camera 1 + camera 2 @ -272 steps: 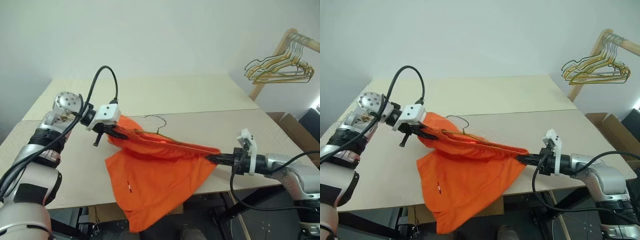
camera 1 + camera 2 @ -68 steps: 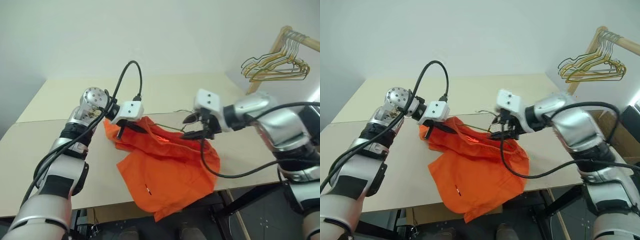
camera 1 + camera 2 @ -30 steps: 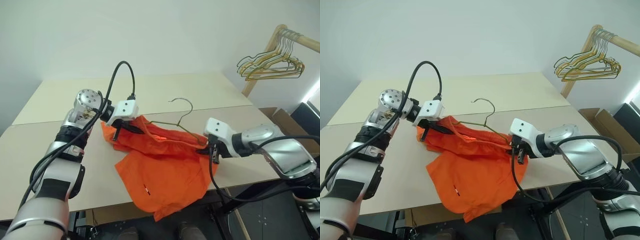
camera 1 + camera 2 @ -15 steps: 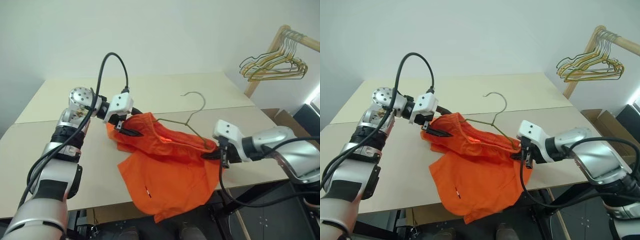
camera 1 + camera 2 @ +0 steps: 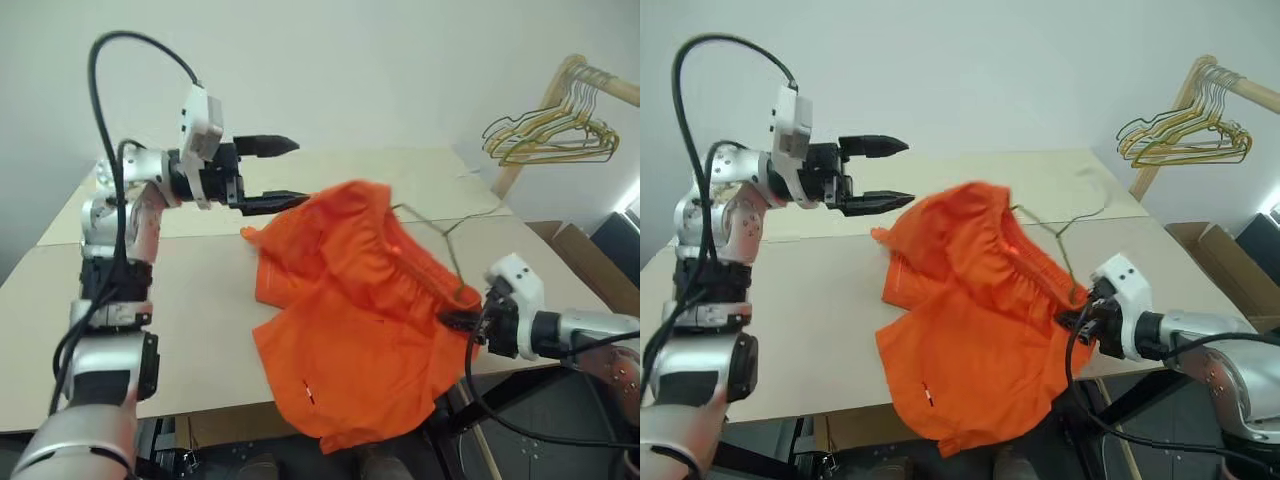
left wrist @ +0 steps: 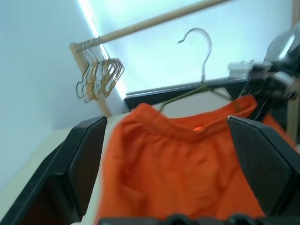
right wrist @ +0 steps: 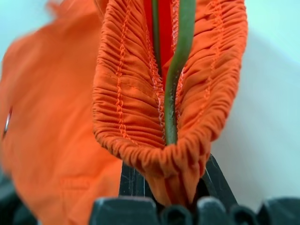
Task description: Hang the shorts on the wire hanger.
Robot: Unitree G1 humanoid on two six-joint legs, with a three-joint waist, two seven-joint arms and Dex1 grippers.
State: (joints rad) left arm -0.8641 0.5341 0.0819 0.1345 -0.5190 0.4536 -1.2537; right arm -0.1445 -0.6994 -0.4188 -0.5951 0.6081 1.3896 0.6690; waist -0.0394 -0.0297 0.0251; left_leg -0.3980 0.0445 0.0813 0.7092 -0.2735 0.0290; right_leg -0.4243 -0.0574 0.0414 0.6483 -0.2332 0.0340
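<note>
In the left eye view, your left gripper (image 5: 265,173) has just let go of the shorts (image 5: 365,320) and lifted clear of them; its fingers stand wide apart, holding nothing, above the worktop (image 5: 190,300). The freed left side of the waistband has flopped up and over, where a moment ago it was stretched between both arms, so the cloth now bunches toward your right side and spills over the worktop's near edge. In the right eye view, the wire hanger (image 5: 1065,235) pokes out behind the orange cloth, its hook toward the far edge, and your right gripper (image 5: 1080,318) stays clamped at the waistband's right end; the spare hangers (image 5: 1185,135) sit close together on the rack. The left wrist view shows the shorts ahead between the open fingers, the hanger's hook rising beyond them. The right wrist view shows gathered waistband and green wire pinched together. By my reading, the hanger is threaded inside, and both ends are seated.
</note>
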